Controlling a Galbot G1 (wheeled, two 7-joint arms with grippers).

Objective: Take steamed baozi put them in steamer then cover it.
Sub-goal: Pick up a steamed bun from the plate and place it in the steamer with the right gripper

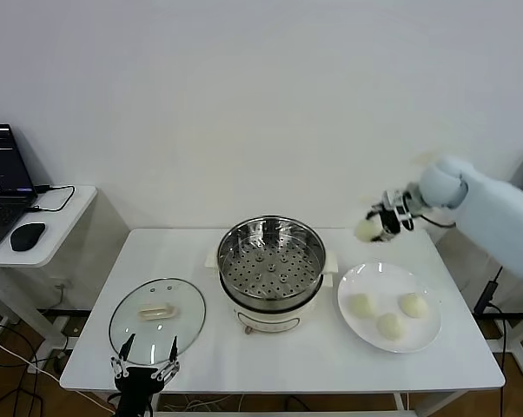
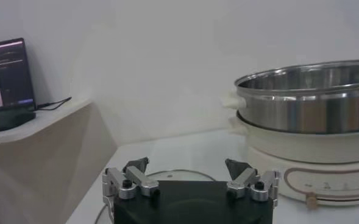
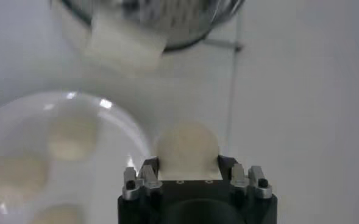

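I read this as the first transfer under way, with almost everything left to do. My right claw (image 1: 376, 228) is raised in the right part of the head view, above the back edge of the plate (image 1: 349, 285), and its fingers are closed on one bun (image 1: 365, 229); the right wrist view shows that bun (image 3: 187, 150) wedged between the fingers with the plate below it. Three more buns (image 1: 388, 325) sit on the plate at the lower right of the frame, untouched. The steamer (image 1: 271, 258) stands at the centre of the white surface (image 1: 470, 360), and its perforated floor shows no bun in it, so none has been delivered yet. The lid (image 1: 156, 314) lies flat at the lower left, well apart from the steamer, so covering is not yet done. My left claw (image 1: 145, 359) is parked at the bottom left edge of the frame just in front of the lid, fingers spread wide and holding nothing. By my count: four buns to place, then the lid.
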